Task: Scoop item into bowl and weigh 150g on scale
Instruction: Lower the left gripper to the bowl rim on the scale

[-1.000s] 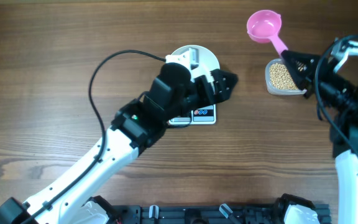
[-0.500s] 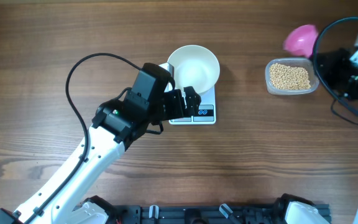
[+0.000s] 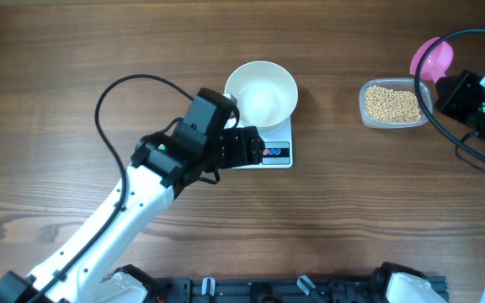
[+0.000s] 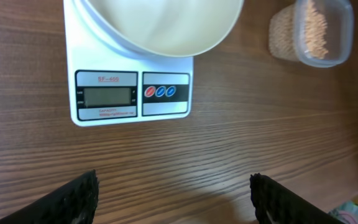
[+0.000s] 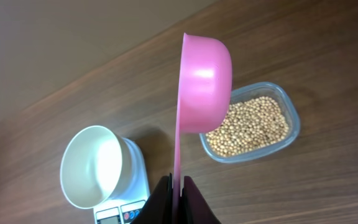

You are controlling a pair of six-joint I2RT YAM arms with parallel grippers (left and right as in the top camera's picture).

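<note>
bowl [image 3: 261, 93] white, empty, on scale [image 3: 276, 154] | beans [image 3: 393, 103] tan, heaped well apart rightward

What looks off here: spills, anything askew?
Nothing stands out. The white bowl sits empty on the scale, all visible beans lie inside the clear tub, and the right gripper holds the pink scoop.

"SF-400" on the scale [image 4: 132, 93]

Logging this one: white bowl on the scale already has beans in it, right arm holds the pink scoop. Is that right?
Not quite. The bowl is empty, as the overhead view shows; the beans lie in the clear tub. The bowl does sit on the scale, and the right gripper has its fingers closed on the pink scoop.
</note>
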